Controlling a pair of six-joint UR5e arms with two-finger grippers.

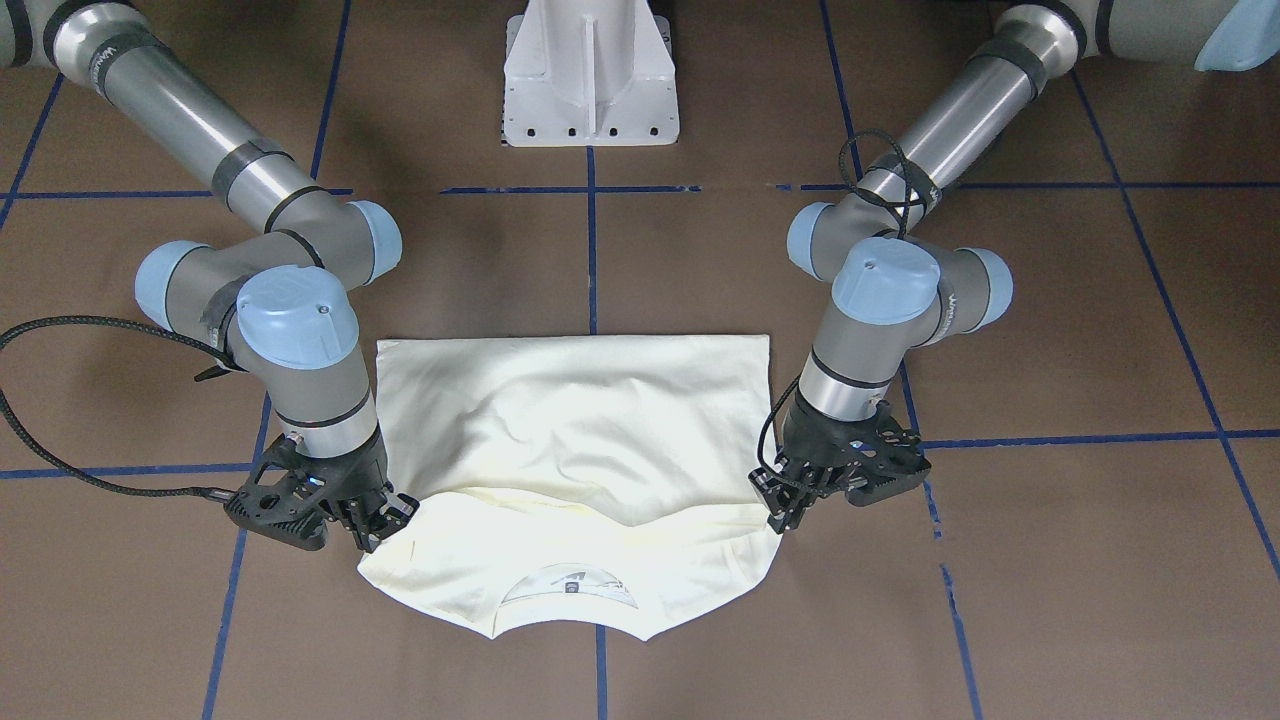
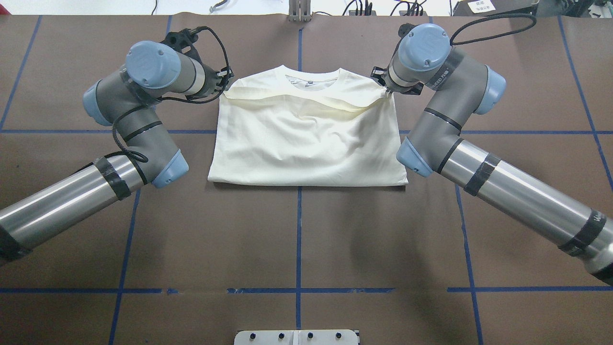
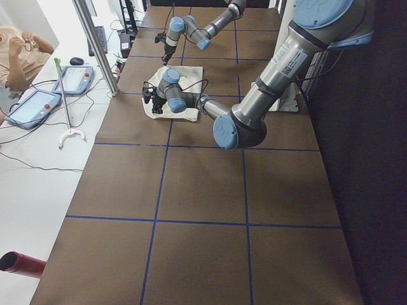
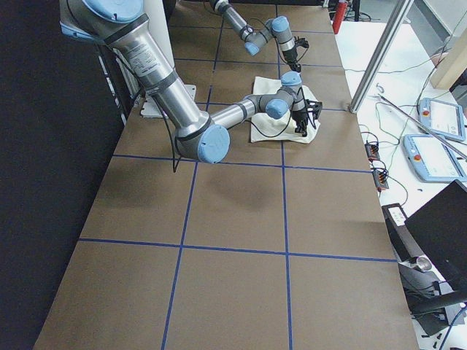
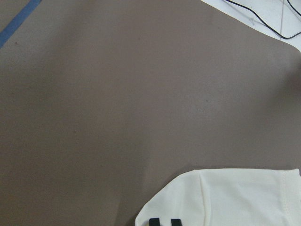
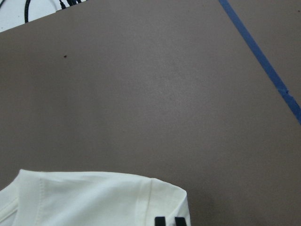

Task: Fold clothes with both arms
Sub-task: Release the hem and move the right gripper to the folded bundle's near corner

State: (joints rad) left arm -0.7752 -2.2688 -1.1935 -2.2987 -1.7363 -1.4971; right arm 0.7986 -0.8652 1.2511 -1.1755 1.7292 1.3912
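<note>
Two corners, two pinches. The left gripper (image 2: 224, 85) is clamped on the left end of the folded-over hem. The cream shirt (image 2: 306, 139) lies on the brown table (image 2: 306, 239) between the arms, and the right gripper (image 2: 384, 86) is clamped on the right end. The hem runs left-right and sags just short of the far collar (image 2: 313, 76), so I'd guess both arms need to move evenly.

Brown table (image 2: 215, 230) with blue tape grid (image 2: 298, 268) carried cream T-shirt (image 2: 306, 143), folded over itself, collar away from white pedestal base (image 1: 590, 80)
</note>
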